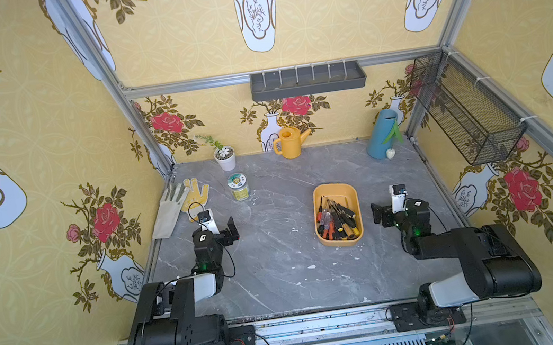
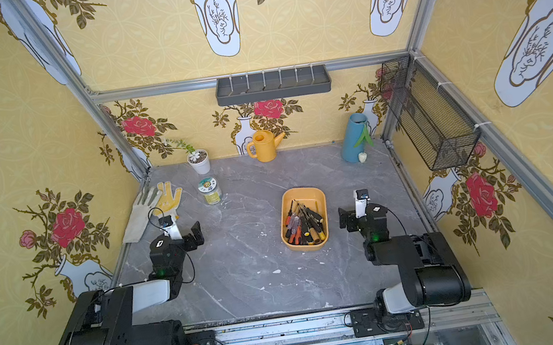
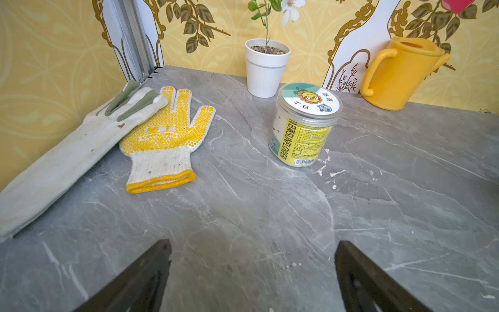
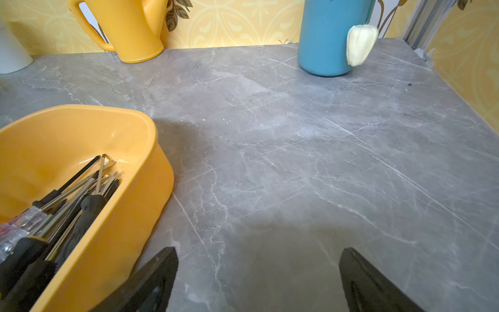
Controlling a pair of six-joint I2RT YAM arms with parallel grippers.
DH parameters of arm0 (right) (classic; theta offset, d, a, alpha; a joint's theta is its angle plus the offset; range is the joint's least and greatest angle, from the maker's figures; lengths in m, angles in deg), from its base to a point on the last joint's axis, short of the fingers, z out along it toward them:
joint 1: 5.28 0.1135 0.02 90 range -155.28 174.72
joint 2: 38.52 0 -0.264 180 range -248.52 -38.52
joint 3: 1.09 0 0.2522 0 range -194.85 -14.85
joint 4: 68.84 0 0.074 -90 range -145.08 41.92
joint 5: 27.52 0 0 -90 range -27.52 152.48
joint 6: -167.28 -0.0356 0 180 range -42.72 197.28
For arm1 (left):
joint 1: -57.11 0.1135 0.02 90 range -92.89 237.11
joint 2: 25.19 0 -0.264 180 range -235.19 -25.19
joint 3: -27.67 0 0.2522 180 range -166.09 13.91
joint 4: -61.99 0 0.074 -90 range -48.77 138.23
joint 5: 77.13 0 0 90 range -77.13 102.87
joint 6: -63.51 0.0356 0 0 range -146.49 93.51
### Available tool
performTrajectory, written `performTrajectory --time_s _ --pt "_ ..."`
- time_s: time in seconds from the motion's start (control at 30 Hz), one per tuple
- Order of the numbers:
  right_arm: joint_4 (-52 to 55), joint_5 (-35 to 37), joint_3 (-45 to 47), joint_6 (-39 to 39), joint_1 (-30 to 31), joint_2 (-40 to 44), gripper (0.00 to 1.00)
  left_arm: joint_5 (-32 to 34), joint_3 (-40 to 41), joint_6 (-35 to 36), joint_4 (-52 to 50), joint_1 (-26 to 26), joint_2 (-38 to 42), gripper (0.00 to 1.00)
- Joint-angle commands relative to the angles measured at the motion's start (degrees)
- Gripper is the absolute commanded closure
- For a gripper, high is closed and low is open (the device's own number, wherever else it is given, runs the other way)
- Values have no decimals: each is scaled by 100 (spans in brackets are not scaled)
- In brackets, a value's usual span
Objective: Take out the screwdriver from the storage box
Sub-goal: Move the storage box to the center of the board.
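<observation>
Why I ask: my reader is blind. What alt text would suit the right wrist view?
A shallow yellow-orange storage box holding screwdrivers sits on a grey marble table beside the right tool, whose black jaws stand open and empty. A yellow watering can and a blue vase stand at the back.

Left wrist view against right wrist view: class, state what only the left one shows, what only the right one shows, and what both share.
Only the left wrist view: the white glove, the yellow-dotted glove, the sunflower jar and the left gripper, open. Only the right wrist view: the storage box holding screwdrivers, the blue vase and the right gripper, open. Both: the yellow watering can and the grey table.
</observation>
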Motion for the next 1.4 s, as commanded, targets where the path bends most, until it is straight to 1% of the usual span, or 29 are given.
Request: performTrajectory --time_s 0.0,0.9,0.97,1.0,1.03,1.1,1.17,1.23,1.3,1.37 --pt "-185 92 0 -30 12 -3 3 117 22 -48 160 7 -1 1" --pt "-176 109 -8 -22 13 5 3 93 -42 -25 55 15 -24 1" --pt "-101 318 -49 -85 58 66 3 83 -14 -25 63 20 19 1" --pt "115 424 -121 -103 81 185 3 139 -29 -24 93 15 51 1" --pt "476 479 -249 -113 96 367 3 176 -90 -46 -109 9 199 1" --pt "1331 603 -573 -121 109 750 3 257 -271 -91 -818 0 699 0" --pt "1946 661 -854 -122 137 1054 3 545 -475 -104 -1553 -97 1246 1" --pt "2446 613 -1143 -265 156 1226 3 817 -572 -106 -1815 -264 1628 1" --pt "3132 497 -1590 -353 187 1306 3 634 -730 -388 -1996 -275 1905 1" --pt "4024 383 -2190 -380 309 1243 3 370 -1132 -620 -2534 -292 2036 1"
